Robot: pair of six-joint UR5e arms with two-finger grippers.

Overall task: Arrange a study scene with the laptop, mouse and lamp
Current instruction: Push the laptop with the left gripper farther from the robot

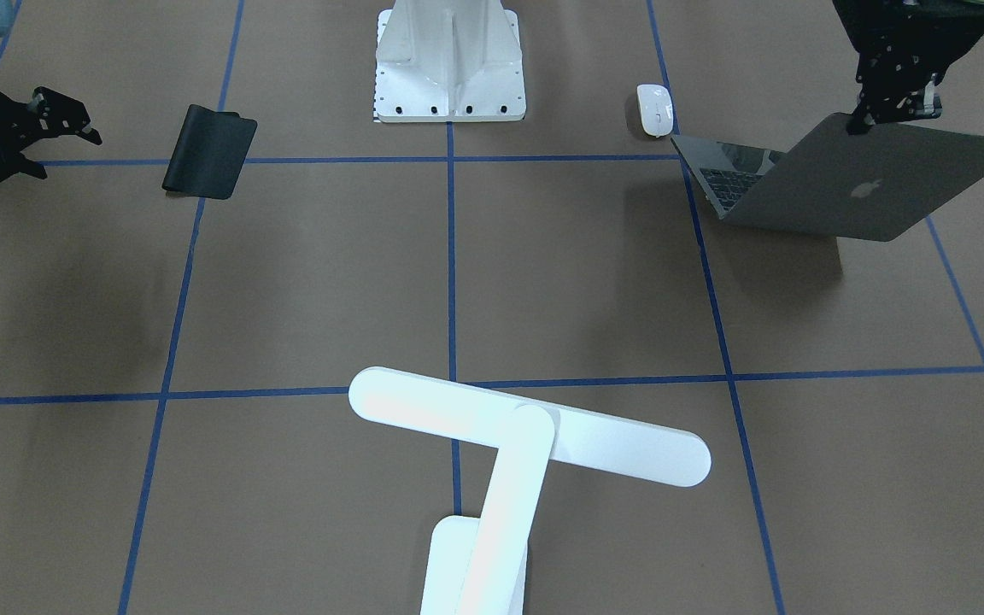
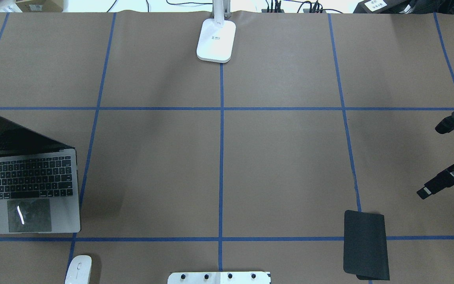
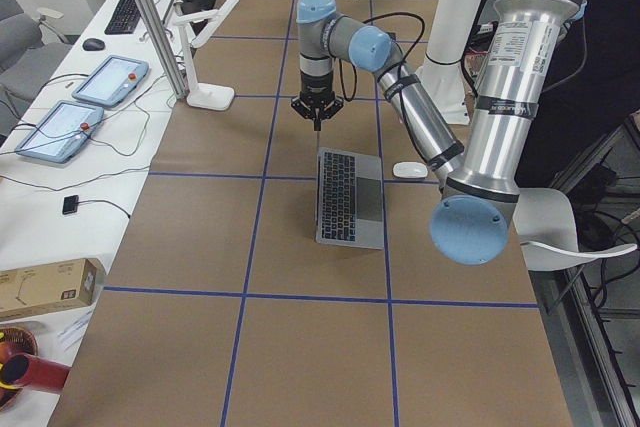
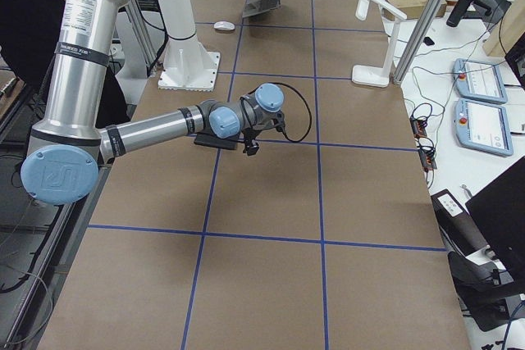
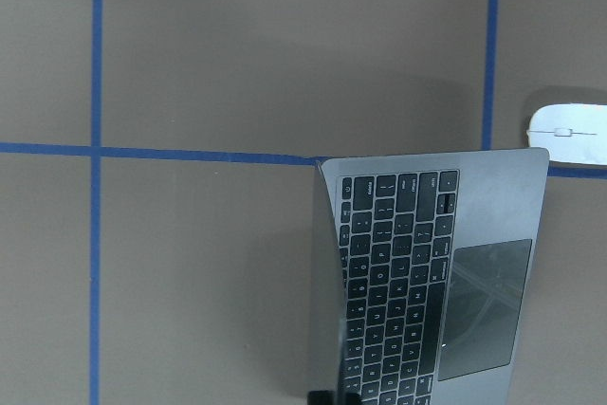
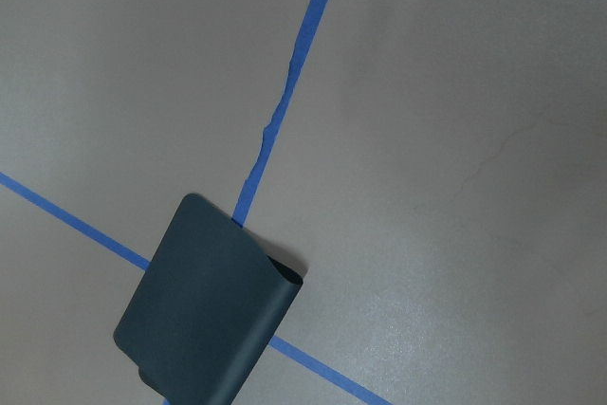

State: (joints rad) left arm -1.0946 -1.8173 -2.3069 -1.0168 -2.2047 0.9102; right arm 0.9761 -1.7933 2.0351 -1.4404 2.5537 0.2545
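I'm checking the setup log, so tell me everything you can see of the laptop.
The laptop is thin, space-grey and metal-looking, with black keys, a large trackpad and an apple logo on its lid. It hangs open, base lifted off the brown table, at the robot's left. The left gripper pinches the lid's top edge. The white mouse lies near a front corner, not touching.

The laptop (image 1: pixel 851 184) lid bears a pale apple logo, at the upper right of the front-facing view. White legends mark the keys (image 2: pixel 29 177) at the left of the overhead view, too small to read. The lamp (image 2: pixel 216 39) base, top centre there, has a small grey mark that cannot be read. Dark lettering runs along the silver tube of the right arm (image 4: pixel 82 30), upper left of the right-side view, and is also illegible.
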